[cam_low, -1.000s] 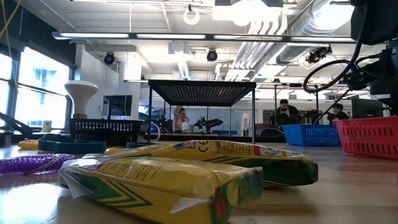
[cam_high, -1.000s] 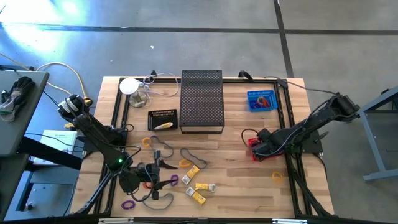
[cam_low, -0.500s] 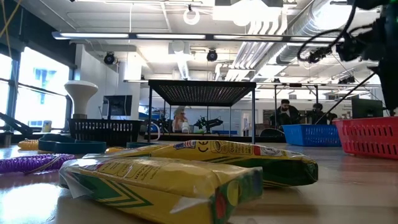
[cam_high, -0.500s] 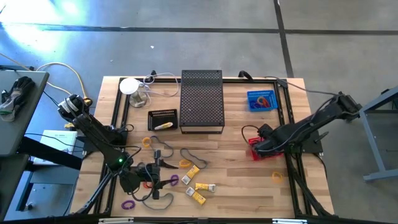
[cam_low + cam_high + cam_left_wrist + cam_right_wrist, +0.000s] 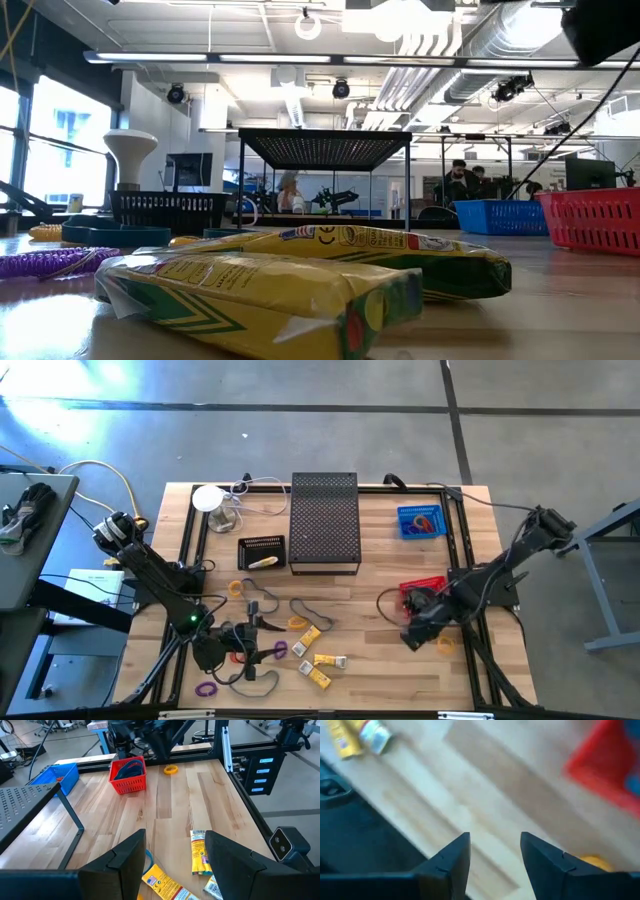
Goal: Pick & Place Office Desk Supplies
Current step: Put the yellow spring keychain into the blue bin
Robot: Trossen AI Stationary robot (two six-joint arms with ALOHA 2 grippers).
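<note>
Change: we see the right gripper (image 5: 410,637) has swung away from the red basket (image 5: 424,586) toward the table's front edge; the left arm has not moved.
Right gripper: it hangs over bare wood near the right front of the tabletop, just beside a small yellow band (image 5: 445,645); in its wrist view we find the fingers (image 5: 451,856) spread with nothing between them.
Left gripper: we place the left gripper (image 5: 222,646) raised near the front left corner, above the loose supplies; its jaws stand apart and empty in the wrist view.
Supplies: the yellow packets (image 5: 320,665) lie near the front edge, left of centre, with dark band loops (image 5: 308,610) and a purple band (image 5: 205,687) beside them.
Red basket: we see dark loops inside it, right of the table's centre.
Blue basket (image 5: 420,521): near the back right corner.
Black mesh stand (image 5: 324,520): at the middle of the back edge, a black tray (image 5: 262,552) just to its left.
Lamp (image 5: 209,498): we note it near the back left corner.
</note>
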